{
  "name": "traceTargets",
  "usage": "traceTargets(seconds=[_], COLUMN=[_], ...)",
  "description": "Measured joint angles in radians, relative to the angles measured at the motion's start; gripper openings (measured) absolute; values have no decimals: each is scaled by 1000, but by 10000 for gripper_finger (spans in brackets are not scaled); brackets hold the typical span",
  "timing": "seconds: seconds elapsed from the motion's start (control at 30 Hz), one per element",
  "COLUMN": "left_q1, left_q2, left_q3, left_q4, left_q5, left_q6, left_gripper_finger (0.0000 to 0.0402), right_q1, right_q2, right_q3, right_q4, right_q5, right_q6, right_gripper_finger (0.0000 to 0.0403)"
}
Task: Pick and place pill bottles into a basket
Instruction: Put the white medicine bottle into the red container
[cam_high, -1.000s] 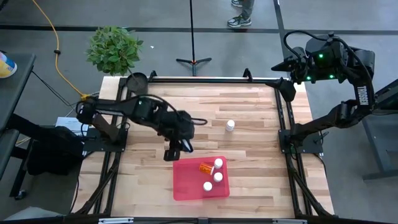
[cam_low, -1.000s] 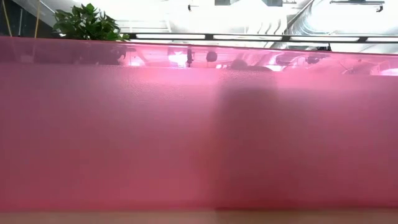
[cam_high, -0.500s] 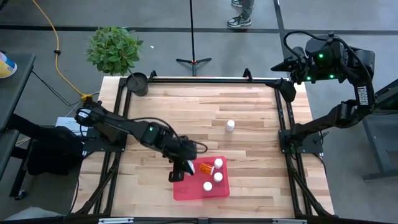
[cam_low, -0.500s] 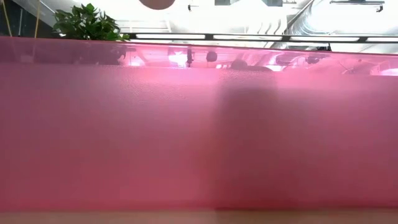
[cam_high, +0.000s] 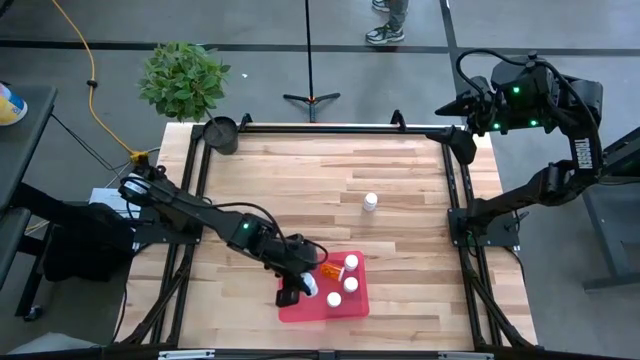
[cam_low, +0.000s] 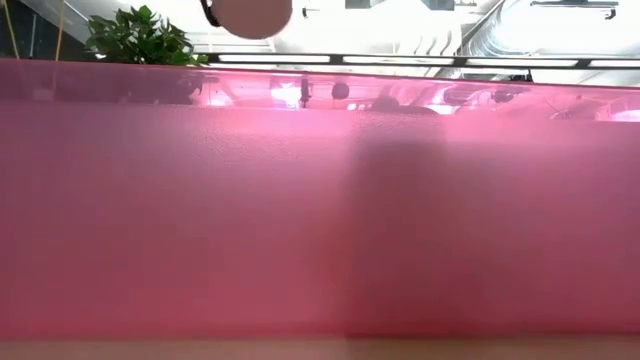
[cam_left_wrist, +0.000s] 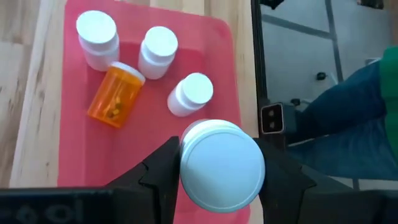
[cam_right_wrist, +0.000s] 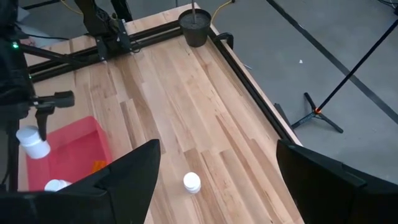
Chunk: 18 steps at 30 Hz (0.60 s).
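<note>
Nearest the table's front edge, over the red basket (cam_high: 345, 305): left gripper (cam_high: 297, 286), fingers clamped on a white pill bottle (cam_left_wrist: 221, 163) carried cap-up above the tray's left half, not yet set down. Seen through the left wrist camera, fingers (cam_left_wrist: 158, 171) pressed to both sides of that bottle, closed only to its width. Under and beyond it, inside the tray: three more white bottles (cam_left_wrist: 97, 37) standing close together and the translucent orange bottle (cam_left_wrist: 115, 94) lying on its side, touching or nearly touching two of them. By judgement, four bottles delivered, a fifth on the point of release, one left. Farther back, alone on the bare wood near the middle of the table (cam_high: 300, 170), well apart from the tray: that last white bottle (cam_high: 370, 201), upright. Farther still, at the back left corner: a small black round pot (cam_high: 221, 131), with a leafy plant (cam_high: 184, 78) growing in it. Off the back right corner, raised and waiting: right gripper (cam_right_wrist: 214, 177), fingers spread wide with nothing between them. Low view almost wholly filled by the tray's red wall (cam_low: 320, 210). Beyond the table, a person's shoes (cam_high: 385, 33) on the floor. No legible brand or label on any bottle; white lettering on the right arm too small to read.
</note>
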Motion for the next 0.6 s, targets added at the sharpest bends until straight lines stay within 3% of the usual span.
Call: traceTargets(seconds=[0.6], left_q1=[2], left_q2=[51], left_q3=[-68], left_q4=[96], left_q5=[-22], left_q6=[-13], left_gripper_finger=[204], right_q1=[0], right_q2=[0], right_q3=[0], right_q4=[0], right_q5=[0], right_q6=[6], right_gripper_finger=[312])
